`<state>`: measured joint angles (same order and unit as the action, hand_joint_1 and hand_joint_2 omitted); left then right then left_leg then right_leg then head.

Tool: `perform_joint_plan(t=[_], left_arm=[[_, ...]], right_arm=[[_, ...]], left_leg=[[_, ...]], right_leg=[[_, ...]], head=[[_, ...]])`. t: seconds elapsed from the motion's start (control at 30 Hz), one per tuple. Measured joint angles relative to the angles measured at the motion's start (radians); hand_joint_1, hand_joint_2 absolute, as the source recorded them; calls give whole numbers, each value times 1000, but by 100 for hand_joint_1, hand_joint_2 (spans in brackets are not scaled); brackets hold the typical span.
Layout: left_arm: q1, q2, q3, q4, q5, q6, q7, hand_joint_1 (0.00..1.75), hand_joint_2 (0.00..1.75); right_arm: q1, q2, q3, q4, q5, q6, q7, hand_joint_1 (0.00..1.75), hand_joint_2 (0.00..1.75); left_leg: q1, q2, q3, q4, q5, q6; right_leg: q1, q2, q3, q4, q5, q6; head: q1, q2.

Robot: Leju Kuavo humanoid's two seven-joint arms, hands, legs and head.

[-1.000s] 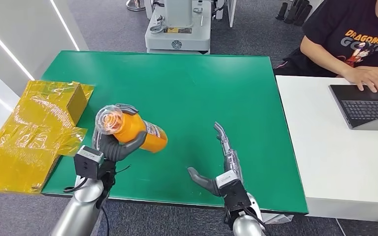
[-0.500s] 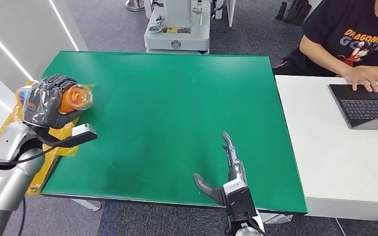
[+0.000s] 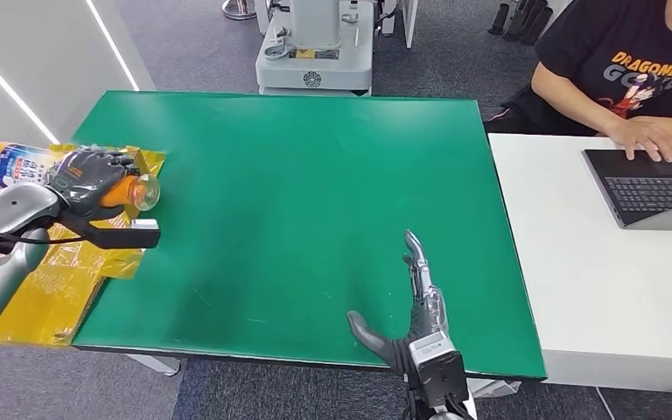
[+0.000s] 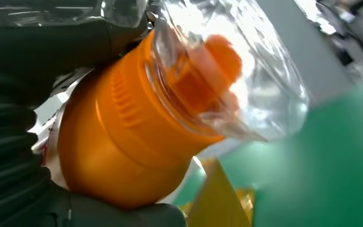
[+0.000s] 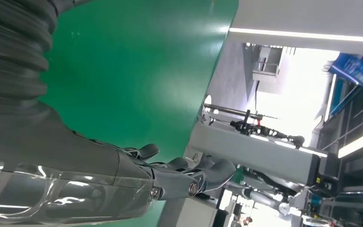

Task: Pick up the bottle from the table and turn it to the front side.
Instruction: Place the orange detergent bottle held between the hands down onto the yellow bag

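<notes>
Here, largest first:
Table (image 3: 315, 201): green top, bare in the middle.
Yellow wrapping (image 3: 44, 262): crinkled, at the table's left edge.
Left robot hand (image 3: 87, 182): raised above that edge — clenched around the bottle.
Right robot hand (image 3: 411, 306): released, fingers straight, at the near edge.
Bottle (image 3: 26, 164): orange, lying level in the air — orange cap toward the table.

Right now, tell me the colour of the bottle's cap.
Orange, under a clear plastic cover; the bottle in the left hand is orange too. Clearest in the left wrist view.
</notes>
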<state>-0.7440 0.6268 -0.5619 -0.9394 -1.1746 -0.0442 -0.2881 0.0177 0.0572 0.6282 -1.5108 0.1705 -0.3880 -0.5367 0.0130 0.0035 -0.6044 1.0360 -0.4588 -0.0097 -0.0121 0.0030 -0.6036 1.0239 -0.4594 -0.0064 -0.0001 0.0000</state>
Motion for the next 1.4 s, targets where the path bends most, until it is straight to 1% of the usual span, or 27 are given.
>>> perform_joint_plan(t=[0.1, 0.23, 0.3, 0.4, 0.47, 0.57, 0.67, 0.73, 0.83, 0.93, 1.07, 1.17, 1.3, 1.4], left_arm=[[-38, 6, -59, 76, 8, -28, -58, 175, 175], [-94, 10, -160, 180, 33, -156, -177, 175, 175], [-112, 6, -214, 228, 46, -174, -200, 175, 175], [-126, -3, -271, 285, 63, -171, -204, 175, 175], [-131, -11, -298, 317, 65, -147, -190, 175, 175], [-133, -35, -329, 370, 64, -63, -147, 175, 175], [-136, -78, -343, 421, 66, 13, -103, 175, 175], [-136, -112, -347, 452, 66, 47, -68, 175, 175], [-136, -161, -348, 487, 69, 84, -14, 175, 175], [-136, -200, -348, 514, 73, 108, 27, 175, 175], [-133, -237, -348, 544, 74, 113, 53, 175, 175], [-126, -254, -348, 563, 74, 92, 57, 175, 175], [-110, -263, -347, 583, 89, 46, 63, 175, 175], [-103, -262, -342, 595, 98, 32, 72, 175, 175]], right_arm=[[0, 3, -2, -2, 0, 10, 0, 0, 175], [-1, 3, -3, -3, -5, 15, -3, 0, 175], [-1, 3, -3, -4, -7, 14, -3, 0, 175], [-2, 3, -3, -6, -8, 12, -3, 0, 175], [-5, 3, -3, -6, -11, 10, -2, 0, 175], [-11, 3, -3, -5, -18, 6, -1, 0, 175], [-22, 3, -1, -3, -27, -4, -1, 0, 175], [-28, 3, 2, -2, -34, -14, 0, 0, 175], [-31, 3, 5, -2, -39, -27, 2, 0, 175], [-33, 3, 9, -4, -40, -34, 2, 0, 175], [-41, 3, 13, -26, -39, -53, -21, 0, 175], [-51, 3, 15, -58, -38, -72, -41, 0, 175], [-54, 1, 22, -106, -37, -99, -68, 0, 175], [-57, -2, 28, -132, -36, -109, -78, 0, 175]], left_leg=[[0, 0, 0, 0, 0, 0], [0, 0, 0, 0, 0, 0], [0, 0, 0, 0, 0, 0], [0, 0, 0, 0, 0, 0], [0, 0, 0, 0, 0, 0], [0, 0, 0, 0, 0, 0], [0, -1, 0, 0, 0, 0], [0, -1, 0, 0, 0, 0], [0, -1, 0, 0, 0, 0], [0, -1, 0, 0, 0, 0], [0, -1, 0, 0, 0, 0], [0, -1, 0, 0, 0, 0], [0, -1, 0, 0, 0, 0], [0, -1, 0, 0, 0, 0]], right_leg=[[0, 0, 0, 0, 0, 0], [0, 0, 0, 0, 0, 0], [0, 0, 0, 0, 0, 0], [0, 1, 0, 0, 0, 0], [0, 0, 0, 0, 0, 0], [0, 0, 0, 0, 0, 0], [0, -1, 0, 0, 0, 0], [0, -1, 0, 0, 0, 0], [0, -1, 0, 0, 0, 0], [0, -1, 0, 0, 0, 0], [0, -1, 0, 0, 0, 0], [0, -1, 0, 0, 0, 0], [0, -1, 0, 0, 0, 0], [0, -1, 1, 0, 0, 0]], head=[[0, 0], [0, 0], [0, 0], [0, 0], [0, 0], [0, 0], [0, 0], [0, 0], [0, 0], [0, 0], [0, 0], [0, 0], [0, 0], [0, 0]])
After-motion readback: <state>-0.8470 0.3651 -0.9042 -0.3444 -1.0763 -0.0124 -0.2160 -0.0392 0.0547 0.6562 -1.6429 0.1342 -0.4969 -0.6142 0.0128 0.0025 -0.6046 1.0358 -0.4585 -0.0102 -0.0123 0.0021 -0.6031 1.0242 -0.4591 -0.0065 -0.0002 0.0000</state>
